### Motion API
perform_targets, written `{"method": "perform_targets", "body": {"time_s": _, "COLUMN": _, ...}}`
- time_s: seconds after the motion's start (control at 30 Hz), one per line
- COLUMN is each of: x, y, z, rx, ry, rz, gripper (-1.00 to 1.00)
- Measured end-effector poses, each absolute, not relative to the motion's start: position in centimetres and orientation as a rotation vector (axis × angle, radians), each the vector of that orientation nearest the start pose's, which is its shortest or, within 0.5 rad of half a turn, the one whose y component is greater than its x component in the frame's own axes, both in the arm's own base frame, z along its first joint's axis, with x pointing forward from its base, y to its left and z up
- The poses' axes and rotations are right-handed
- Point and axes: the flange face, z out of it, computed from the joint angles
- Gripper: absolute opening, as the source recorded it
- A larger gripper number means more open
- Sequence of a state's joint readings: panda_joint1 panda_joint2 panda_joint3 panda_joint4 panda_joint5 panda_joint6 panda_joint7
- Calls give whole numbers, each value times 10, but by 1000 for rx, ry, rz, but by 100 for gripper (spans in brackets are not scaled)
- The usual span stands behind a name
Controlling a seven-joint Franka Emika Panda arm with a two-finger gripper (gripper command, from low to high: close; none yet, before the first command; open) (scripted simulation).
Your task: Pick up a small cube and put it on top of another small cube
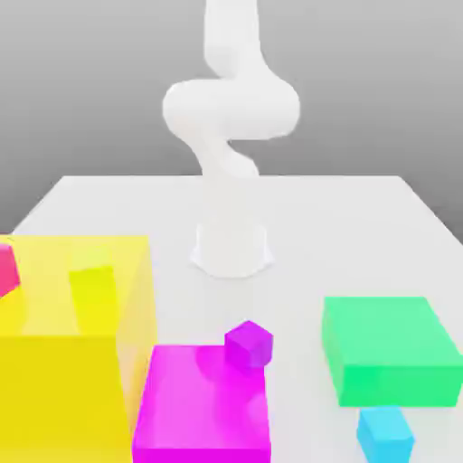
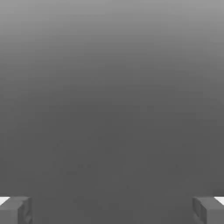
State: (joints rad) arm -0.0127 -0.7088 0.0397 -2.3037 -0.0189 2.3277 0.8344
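Gripper (image 2: 112, 210) spread wide, nothing between its fingers (image 2: 15, 210) — blue cube (image 1: 385, 432) on table (image 1: 362, 226), just beside green block (image 1: 391, 351); purple cube (image 1: 249, 344) apart.

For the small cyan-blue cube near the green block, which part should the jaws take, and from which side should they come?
Probably from straight above, closing on two opposite side faces of the small cyan-blue cube. It sits flat on the table with its top free. The large green block stands close behind it, so a level approach from there looks blocked.
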Motion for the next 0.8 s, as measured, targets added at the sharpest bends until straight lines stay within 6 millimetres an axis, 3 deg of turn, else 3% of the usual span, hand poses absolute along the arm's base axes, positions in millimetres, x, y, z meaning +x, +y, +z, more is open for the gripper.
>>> {"method": "perform_targets", "body": {"time_s": 0.2, "x": 448, "y": 52, "z": 589, "rx": -2649, "ry": 1097, "rz": -817, "gripper": 0}}
{"method": "perform_targets", "body": {"time_s": 0.4, "x": 491, "y": 88, "z": 488, "rx": -2775, "ry": 1108, "rz": -641, "gripper": 0}}
{"method": "perform_targets", "body": {"time_s": 0.6, "x": 507, "y": 128, "z": 382, "rx": -2877, "ry": 1087, "rz": -438, "gripper": 0}}
{"method": "perform_targets", "body": {"time_s": 0.8, "x": 499, "y": 165, "z": 278, "rx": -2942, "ry": 1061, "rz": -211, "gripper": 0}}
